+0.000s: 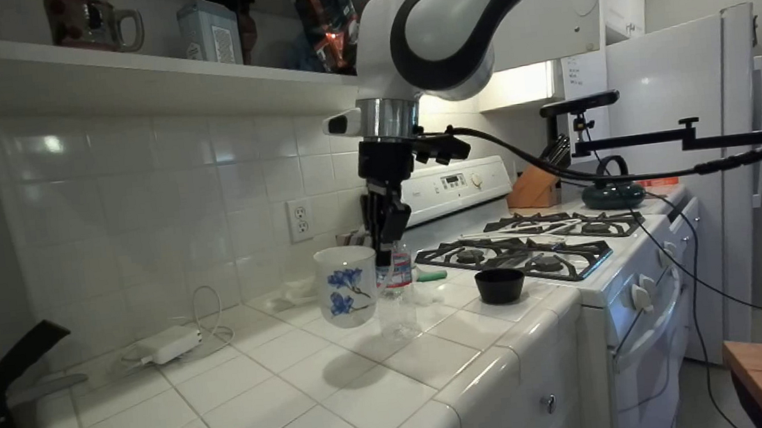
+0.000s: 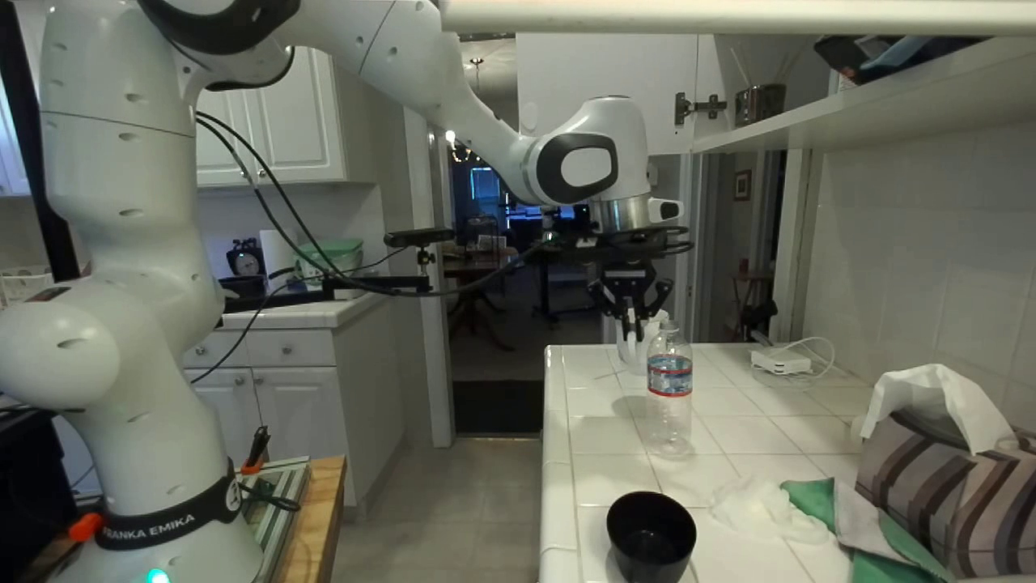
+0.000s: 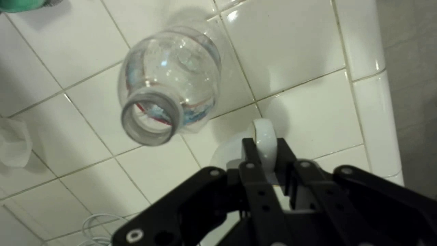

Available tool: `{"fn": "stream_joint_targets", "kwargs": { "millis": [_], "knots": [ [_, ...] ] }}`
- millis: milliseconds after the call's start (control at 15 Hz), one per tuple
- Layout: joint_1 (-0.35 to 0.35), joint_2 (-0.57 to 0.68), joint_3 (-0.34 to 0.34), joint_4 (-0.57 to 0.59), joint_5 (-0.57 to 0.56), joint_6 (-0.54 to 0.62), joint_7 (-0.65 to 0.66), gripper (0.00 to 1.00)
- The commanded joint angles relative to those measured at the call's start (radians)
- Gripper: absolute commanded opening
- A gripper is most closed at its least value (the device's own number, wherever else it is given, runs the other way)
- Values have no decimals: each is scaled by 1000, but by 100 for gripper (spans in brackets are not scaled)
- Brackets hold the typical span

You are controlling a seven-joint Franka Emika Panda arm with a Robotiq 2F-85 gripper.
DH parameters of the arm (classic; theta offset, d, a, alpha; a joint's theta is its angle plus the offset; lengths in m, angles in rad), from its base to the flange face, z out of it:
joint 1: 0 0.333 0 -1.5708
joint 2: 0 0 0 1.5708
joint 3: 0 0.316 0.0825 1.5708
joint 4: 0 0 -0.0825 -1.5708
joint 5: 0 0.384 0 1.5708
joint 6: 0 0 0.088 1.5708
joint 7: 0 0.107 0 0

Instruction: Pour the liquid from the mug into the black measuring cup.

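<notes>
A white-tiled counter (image 1: 141, 412) spreads under everything I am working with. Over it hangs my black end effector (image 3: 264, 147), clamped on a curved white handle (image 3: 265, 132), one tip pressed to each side. A clear plastic bottle (image 2: 670, 376) with a red and blue label stands upright on the counter, near my grip. The wide white mug (image 1: 346, 287), blue flowers on its side, is what I hold: upright, off the counter, its shadow (image 1: 352, 369) on the tiles below. Smallest of the vessels, the low black measuring cup (image 2: 651, 534) stands on the counter, well apart from the mug, with the bottle between them in both exterior views. I judge the grasp and lift done; carrying the mug around the bottle to the cup, tilting it and pouring are left. I cannot see inside the mug, so whether it holds liquid I cannot tell.
</notes>
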State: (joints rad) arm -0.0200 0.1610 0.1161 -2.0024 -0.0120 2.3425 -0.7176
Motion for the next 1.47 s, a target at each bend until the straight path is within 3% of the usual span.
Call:
{"fn": "stream_joint_targets", "kwargs": {
  "millis": [0, 733, 1400],
  "knots": [
    [-6, -65, -20, 6, 37, -45, -29, 4],
    [3, -85, -45, 133, 63, -114, -21, 4],
    [-6, -214, -102, 124, 8, -347, -21, 4]
  ]
}}
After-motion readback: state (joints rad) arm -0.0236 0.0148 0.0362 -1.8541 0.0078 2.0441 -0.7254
